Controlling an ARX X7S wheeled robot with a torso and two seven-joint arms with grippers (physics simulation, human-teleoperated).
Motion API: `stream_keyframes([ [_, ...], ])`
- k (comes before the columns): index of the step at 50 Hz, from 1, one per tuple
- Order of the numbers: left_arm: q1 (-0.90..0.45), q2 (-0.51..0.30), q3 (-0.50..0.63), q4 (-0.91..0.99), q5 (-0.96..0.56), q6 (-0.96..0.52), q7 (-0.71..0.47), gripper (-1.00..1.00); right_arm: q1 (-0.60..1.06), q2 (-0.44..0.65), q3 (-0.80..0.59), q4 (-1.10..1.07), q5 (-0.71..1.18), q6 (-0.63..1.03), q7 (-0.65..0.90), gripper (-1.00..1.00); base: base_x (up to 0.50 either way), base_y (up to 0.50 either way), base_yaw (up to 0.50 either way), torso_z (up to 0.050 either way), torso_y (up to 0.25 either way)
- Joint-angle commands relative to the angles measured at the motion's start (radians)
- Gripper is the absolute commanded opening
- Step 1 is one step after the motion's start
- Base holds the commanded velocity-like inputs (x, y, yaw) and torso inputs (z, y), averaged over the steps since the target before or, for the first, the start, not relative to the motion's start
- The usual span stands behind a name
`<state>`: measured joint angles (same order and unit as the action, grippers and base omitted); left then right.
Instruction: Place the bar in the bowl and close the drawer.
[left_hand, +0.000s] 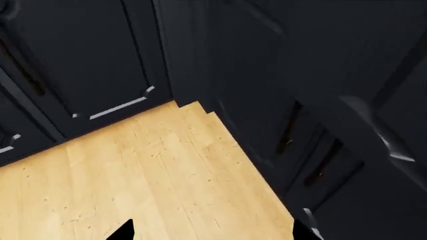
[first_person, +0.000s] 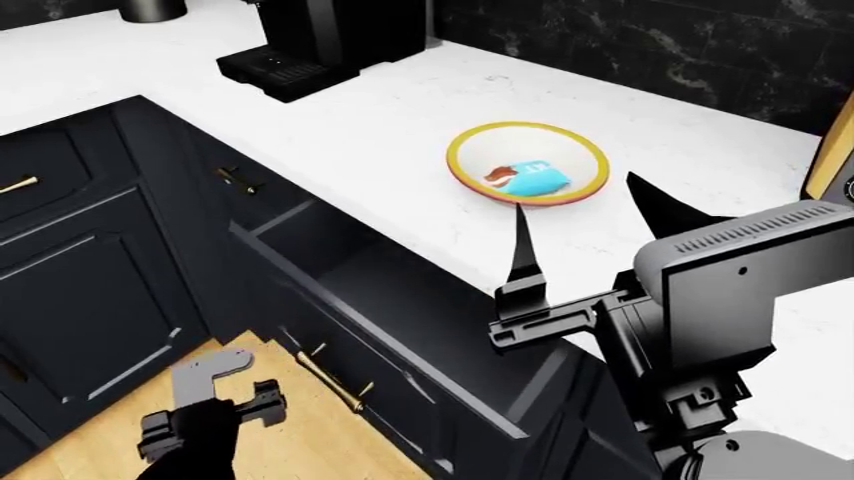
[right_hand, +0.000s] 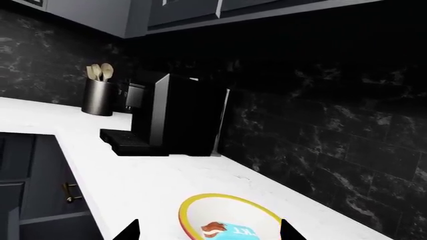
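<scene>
head overhead, right wrist shares bowl (first_person: 527, 163), left floorward

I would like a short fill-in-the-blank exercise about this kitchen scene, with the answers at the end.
1. The bar lies inside the ____.
2. The drawer under the counter is ____.
3. The right gripper holds ____.
4. The left gripper hangs low above the wooden ____.

Missing words: bowl; open; nothing; floor
</scene>
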<state>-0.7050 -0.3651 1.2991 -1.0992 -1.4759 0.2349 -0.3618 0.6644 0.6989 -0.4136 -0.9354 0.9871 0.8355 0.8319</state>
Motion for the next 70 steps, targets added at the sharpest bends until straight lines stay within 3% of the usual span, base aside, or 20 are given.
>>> stream_keyframes([
  [1, 0.108, -0.156, -0.076, 0.182, -0.025, 0.070, -0.099, 1.00, 0.002, 0.001, -0.006, -0.003, 0.001, -0.003, 0.004, 1.00, 0.00, 0.00, 0.00, 0.000, 0.000],
  [9, 0.167, -0.266, -0.104, 0.343, -0.031, 0.129, -0.188, 1.00, 0.018, -0.003, -0.014, -0.010, 0.015, 0.011, 0.015, 1.00, 0.00, 0.00, 0.00, 0.000, 0.000],
  [17, 0.221, -0.467, -0.128, 0.647, 0.023, 0.234, -0.378, 1.00, 0.085, -0.026, -0.036, -0.026, 0.074, 0.071, 0.053, 1.00, 0.00, 0.00, 0.00, 0.000, 0.000],
  [22, 0.242, -0.570, -0.138, 0.801, 0.068, 0.282, -0.473, 1.00, 0.146, -0.067, -0.055, -0.020, 0.193, 0.118, 0.084, 1.00, 0.00, 0.00, 0.00, 0.000, 0.000],
  [27, 0.246, -0.618, -0.142, 0.878, 0.099, 0.302, -0.519, 1.00, 0.216, -0.136, -0.095, 0.028, 0.315, 0.172, 0.131, 1.00, 0.00, 0.00, 0.00, 0.000, 0.000],
  [37, 0.243, -0.655, -0.149, 0.939, 0.125, 0.311, -0.552, 1.00, 0.295, -0.235, -0.163, 0.158, 0.400, 0.224, 0.135, 1.00, 0.00, 0.00, 0.00, 0.000, 0.000],
  [70, 0.254, -0.670, -0.161, 0.962, 0.137, 0.315, -0.562, 1.00, 0.278, -0.448, -0.362, 0.324, 0.206, 0.155, -0.072, 1.00, 0.00, 0.00, 0.00, 0.000, 0.000],
])
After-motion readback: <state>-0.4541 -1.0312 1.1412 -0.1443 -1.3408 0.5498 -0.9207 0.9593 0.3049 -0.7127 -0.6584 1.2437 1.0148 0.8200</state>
